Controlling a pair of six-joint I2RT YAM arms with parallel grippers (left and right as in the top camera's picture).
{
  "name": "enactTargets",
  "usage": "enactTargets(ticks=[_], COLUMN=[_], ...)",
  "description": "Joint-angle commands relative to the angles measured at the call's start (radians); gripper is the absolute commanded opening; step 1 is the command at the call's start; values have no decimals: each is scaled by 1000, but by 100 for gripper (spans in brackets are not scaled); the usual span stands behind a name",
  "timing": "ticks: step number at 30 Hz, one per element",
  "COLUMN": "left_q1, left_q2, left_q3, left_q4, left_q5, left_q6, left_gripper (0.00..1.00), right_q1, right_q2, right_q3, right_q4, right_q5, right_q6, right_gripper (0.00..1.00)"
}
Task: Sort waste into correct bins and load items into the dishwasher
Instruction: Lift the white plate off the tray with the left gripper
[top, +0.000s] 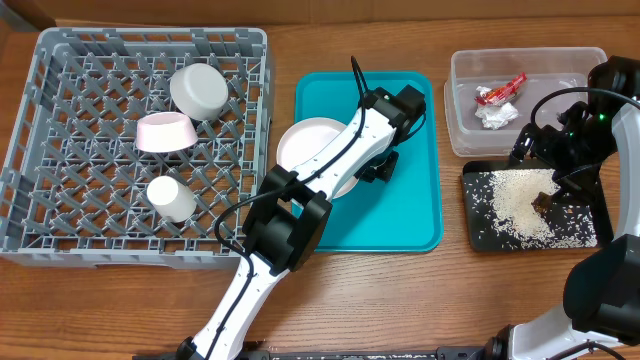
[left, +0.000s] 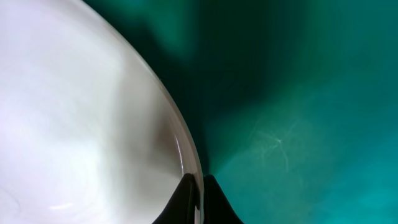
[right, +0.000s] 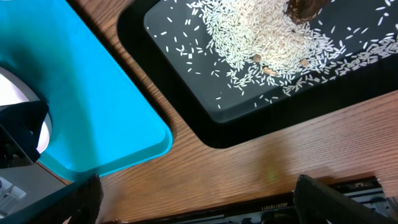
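Overhead, the left arm (top: 335, 150) hides part of the plate (top: 303, 140). In the right wrist view, the brown lump (right: 305, 7) gets cropped.

Robot test lab staged as a kitchen chore. Wood-grain bench (top: 400, 300) carries a grey dish rack (top: 60, 150), teal tray (top: 410, 215), clear tub (top: 460, 130) and black tray (top: 478, 235), set around my left arm (top: 300, 215) and right arm (top: 600, 290).

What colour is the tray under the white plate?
The tray is teal; the overhead view shows it best.
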Motion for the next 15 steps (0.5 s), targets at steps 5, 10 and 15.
enactTargets(ticks=[5, 10, 15], left_q1=[-3, -2, 23], left_q2=[-9, -40, -109], left_q3=[131, 309, 458], left_q4=[-104, -177, -222], left_q5=[32, 105, 166], left_q6=[1, 2, 2], left_gripper=[4, 4, 4], right_q1=[-8, -8, -8], right_q2=[-33, -33, -33], right_q3=[14, 14, 14], right_q4=[2, 2, 2], right_q5=[10, 10, 10], right_q6=[4, 3, 3], right_gripper=[100, 100, 100])
